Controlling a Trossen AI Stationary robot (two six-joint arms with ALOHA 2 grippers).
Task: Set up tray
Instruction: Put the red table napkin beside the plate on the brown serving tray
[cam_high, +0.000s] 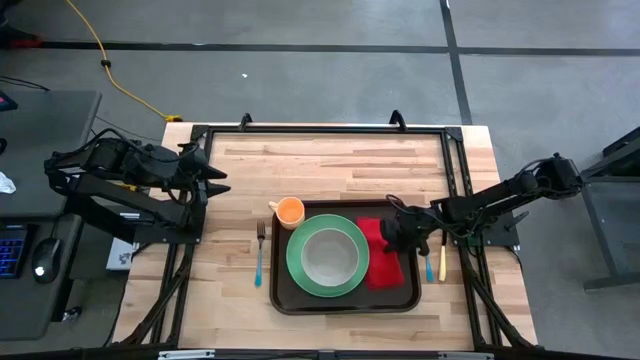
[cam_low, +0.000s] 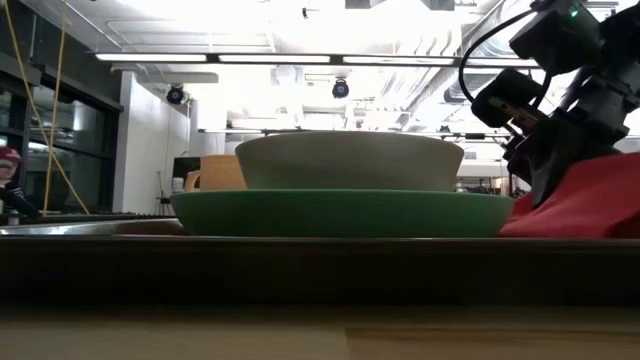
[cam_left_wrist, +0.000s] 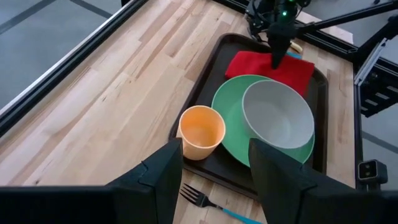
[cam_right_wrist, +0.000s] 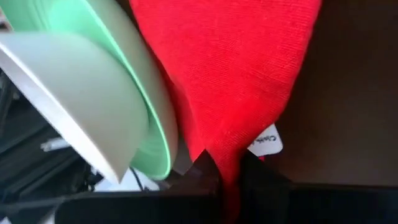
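The red cloth napkin (cam_high: 381, 254) is pinched by the right gripper (cam_high: 396, 237), seemingly for laying flat on the dark brown rectangular plastic tray (cam_high: 345, 301) at table centre, beside the green plate (cam_high: 327, 256); left gripper (cam_high: 214, 177) parked apart, fingers spread.

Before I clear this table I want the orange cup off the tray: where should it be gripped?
Grip the orange cup by its rim, coming straight down. It stands upright and open-topped at the tray corner; its handle faces away from the green plate, which crowds its other side.
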